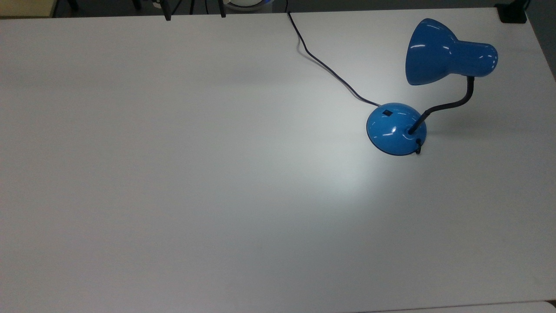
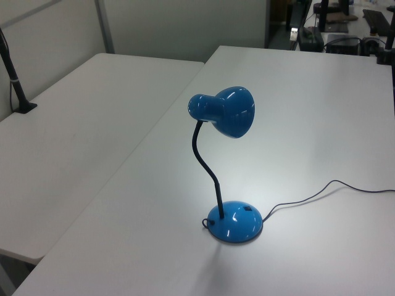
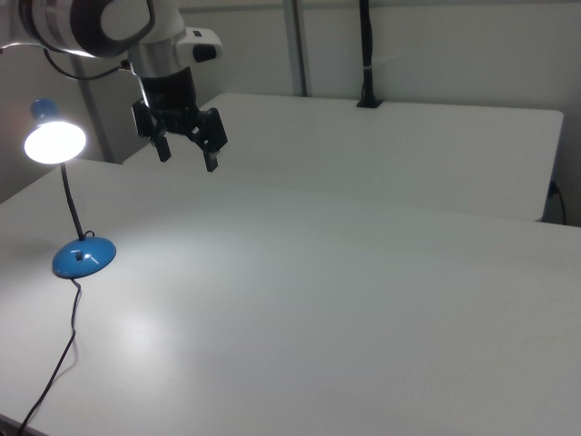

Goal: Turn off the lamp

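Observation:
The lamp (image 1: 447,52) stands at the top view's right, glossy blue, with a black bent neck and a round base (image 1: 396,129). A small black switch (image 1: 387,113) sits on the base's upper left part. The shade (image 3: 54,143) glows brightly in the right view and throws a pale patch on the table (image 1: 173,174). The lamp (image 2: 228,111) also rises mid-frame in the left view over its base (image 2: 236,222). My gripper (image 3: 188,159) hangs open and empty above the table, well to the right view's right of the lamp and higher than its base (image 3: 83,257).
The black cord (image 1: 325,69) snakes from the base to the table's far edge; it trails toward the right view's bottom as the cord (image 3: 54,363). A second table (image 2: 74,142) adjoins, with a black post (image 3: 366,54) clamped at its back.

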Controlling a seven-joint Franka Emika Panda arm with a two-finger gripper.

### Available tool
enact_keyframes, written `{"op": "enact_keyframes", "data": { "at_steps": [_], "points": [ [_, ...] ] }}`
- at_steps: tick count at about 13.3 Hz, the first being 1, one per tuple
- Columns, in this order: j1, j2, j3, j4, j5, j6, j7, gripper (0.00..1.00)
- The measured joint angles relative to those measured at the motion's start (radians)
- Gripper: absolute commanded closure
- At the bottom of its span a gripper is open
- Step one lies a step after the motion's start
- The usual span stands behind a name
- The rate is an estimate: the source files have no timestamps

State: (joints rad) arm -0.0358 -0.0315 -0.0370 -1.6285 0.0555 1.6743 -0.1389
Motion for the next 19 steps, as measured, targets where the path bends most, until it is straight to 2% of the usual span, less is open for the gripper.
{"op": "enact_keyframes", "data": {
  "at_steps": [5, 10, 14, 16, 18, 19],
  "points": [
    [0.000, 0.001, 0.001, 0.000, 0.000, -0.001, -0.016, 0.00],
    [0.002, 0.005, 0.007, -0.002, 0.000, -0.097, -0.264, 0.00],
    [0.016, 0.005, 0.059, -0.007, 0.000, -0.168, -0.311, 0.07],
    [0.062, 0.009, 0.075, -0.024, 0.000, -0.170, -0.279, 0.18],
    [0.112, 0.018, 0.080, -0.048, 0.000, -0.170, -0.238, 0.36],
    [0.140, 0.024, 0.081, -0.064, 0.000, -0.170, -0.200, 0.53]
  ]
}}
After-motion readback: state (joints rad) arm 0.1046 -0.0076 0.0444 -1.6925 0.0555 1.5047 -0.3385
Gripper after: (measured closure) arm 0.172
